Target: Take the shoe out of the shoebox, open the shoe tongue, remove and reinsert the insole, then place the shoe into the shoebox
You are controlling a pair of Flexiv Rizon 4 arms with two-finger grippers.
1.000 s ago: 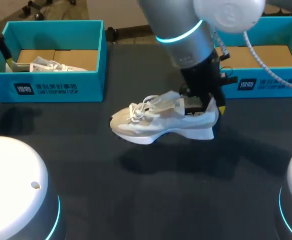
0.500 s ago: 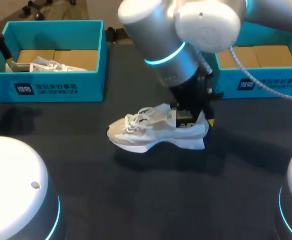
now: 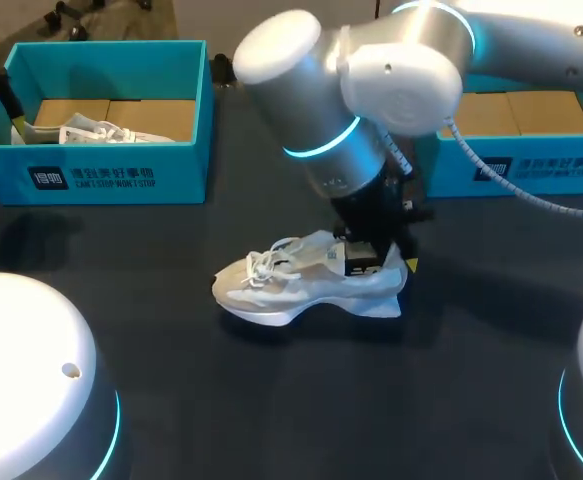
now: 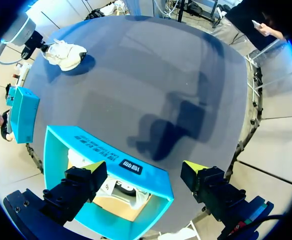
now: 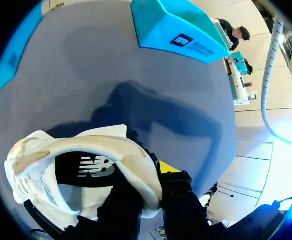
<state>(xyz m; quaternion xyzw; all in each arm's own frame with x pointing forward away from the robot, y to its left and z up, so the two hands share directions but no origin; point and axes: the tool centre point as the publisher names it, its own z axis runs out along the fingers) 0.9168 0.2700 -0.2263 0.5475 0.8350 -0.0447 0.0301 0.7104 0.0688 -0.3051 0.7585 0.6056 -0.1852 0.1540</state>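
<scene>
Just above the dark table (image 3: 271, 400), well apart from either box, the white sneaker (image 3: 291, 285) hangs sole down. Our right gripper (image 5: 148, 195) pinches its heel collar, likely lowering it for tongue work. Our left gripper (image 4: 144, 167) hangs wide open above the left shoebox (image 3: 101, 175).

Robotics lab bench: dark table (image 3: 301, 400), silver right arm (image 3: 311, 110) w/ lit ring, teal left shoebox (image 3: 101, 175) & right shoebox (image 3: 561, 165).

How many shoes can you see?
2. One white sneaker hangs just above the table, heel pinched by the right gripper; a second sneaker lies in the left shoebox. The right arm covers part of the right shoebox, maybe hiding more.
</scene>
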